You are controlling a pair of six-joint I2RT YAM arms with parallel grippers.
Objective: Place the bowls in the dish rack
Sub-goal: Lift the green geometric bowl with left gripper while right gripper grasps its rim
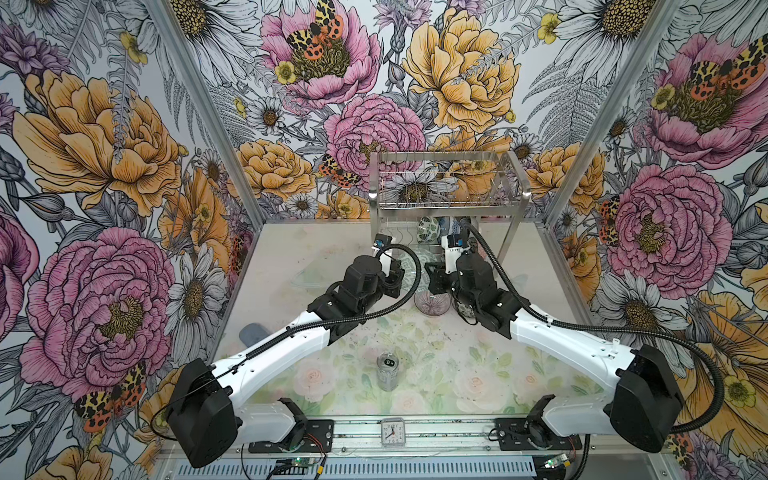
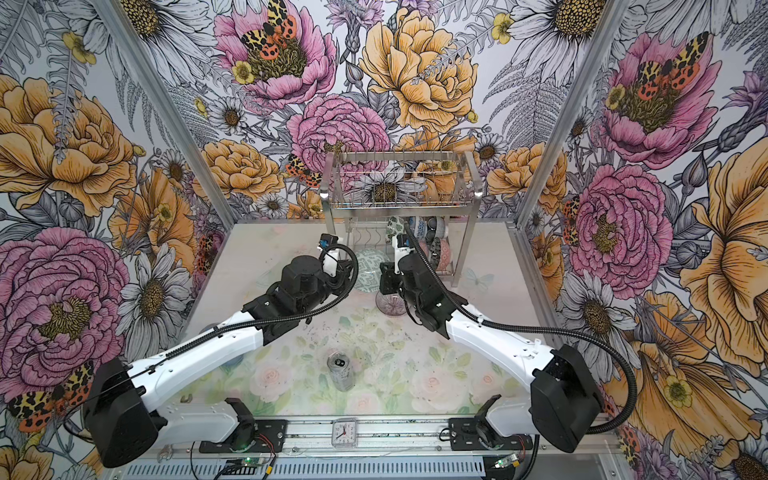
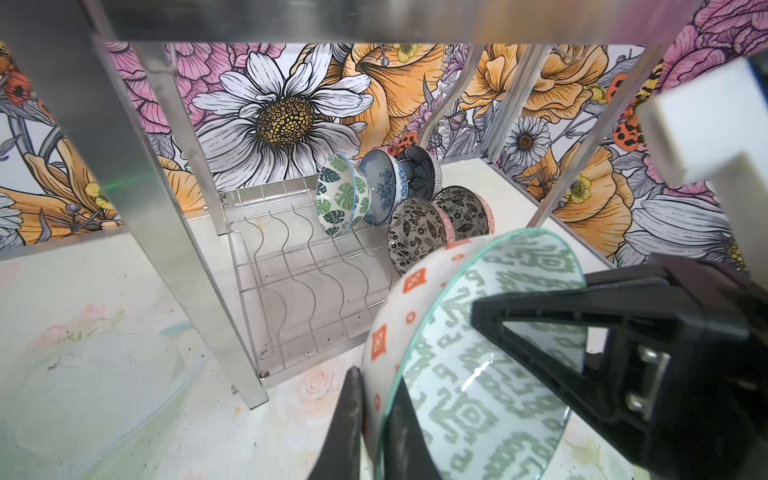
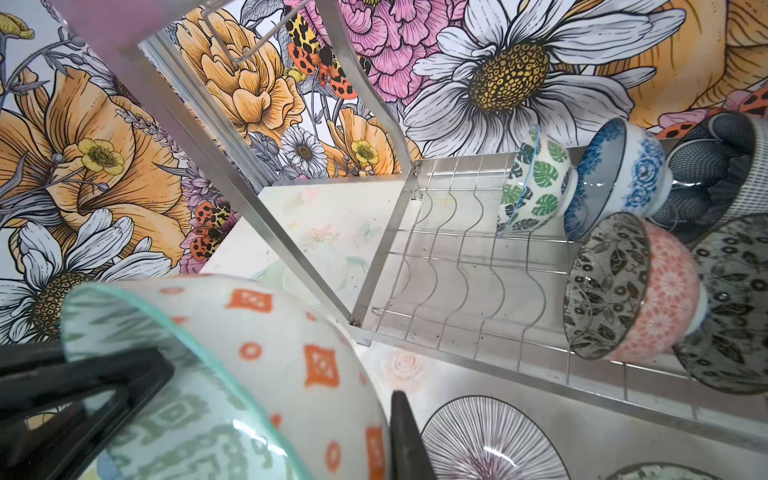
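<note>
Green-patterned bowl (image 2: pixel 368 266), white outside with orange marks: it is held tilted on edge between the two grippers, with its opening turned toward 6 o'clock, just on the 6 o'clock side of the dish rack (image 1: pixel 449 203). Left gripper (image 3: pixel 376 388): it is closed narrow on the bowl's rim at 9 o'clock in both top views. One of its fingers (image 3: pixel 353 415) is laid against the outer wall and the other is seen inside. Right gripper (image 4: pixel 388 419): it is closed narrow on the opposite rim at 3 o'clock. One finger is pressed on the outer wall in the right wrist view, and one is seen inside the bowl in the left wrist view. Dish rack: two tiers of steel wire, stood at 12 o'clock of the table (image 1: pixel 291 253). Toward the 3 o'clock end of the lower tier, five bowls are stood on edge in the wavy slots: leaf-print bowl (image 3: pixel 343 195); blue floral bowl (image 3: pixel 384 187) just beside it; dark lined bowl (image 3: pixel 422 170) next in the same row; black-and-white floral bowl (image 3: pixel 415 232) with a pink outside; second black-and-white bowl (image 3: pixel 465 212) just beside that. Purple-lined bowl (image 1: pixel 432 303): set upright on the table at 6 o'clock of the held bowl, beside the right arm's wrist. Drink can (image 1: pixel 387 370): stood upright near the table's middle, well apart from the rack. Alarm clock (image 1: pixel 392 432): placed at the table's 6 o'clock edge.
</note>
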